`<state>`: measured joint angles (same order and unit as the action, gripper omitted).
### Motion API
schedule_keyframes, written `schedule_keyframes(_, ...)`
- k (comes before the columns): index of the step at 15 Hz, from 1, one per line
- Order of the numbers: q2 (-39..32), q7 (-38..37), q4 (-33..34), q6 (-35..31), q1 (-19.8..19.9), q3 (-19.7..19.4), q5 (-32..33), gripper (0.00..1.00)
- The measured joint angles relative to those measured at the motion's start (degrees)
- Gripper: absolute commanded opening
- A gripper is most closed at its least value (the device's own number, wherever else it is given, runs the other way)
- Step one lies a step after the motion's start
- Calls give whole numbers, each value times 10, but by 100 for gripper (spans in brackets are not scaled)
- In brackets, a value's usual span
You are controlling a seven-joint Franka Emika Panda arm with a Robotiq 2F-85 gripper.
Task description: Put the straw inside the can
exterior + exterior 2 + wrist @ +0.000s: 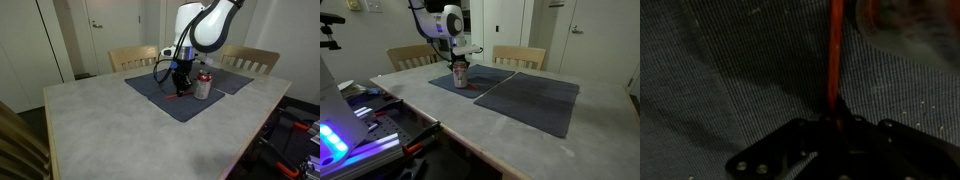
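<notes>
Red-orange straw, silver can with red markings, dark grey ribbed mat, pale grey tabletop

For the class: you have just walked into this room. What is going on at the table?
A robot arm is working over a dark mat on the table. Its hand is low over the mat and appears to be closed on the straw, which sticks out from between its fingers. The can stands upright on the mat, close beside the hand. The straw is not yet in the can.
</notes>
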<state>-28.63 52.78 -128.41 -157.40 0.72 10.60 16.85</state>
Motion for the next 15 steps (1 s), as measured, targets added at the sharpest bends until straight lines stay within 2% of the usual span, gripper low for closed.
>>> schedule_keyframes(15,18,5,8,0,0,-3,0,2)
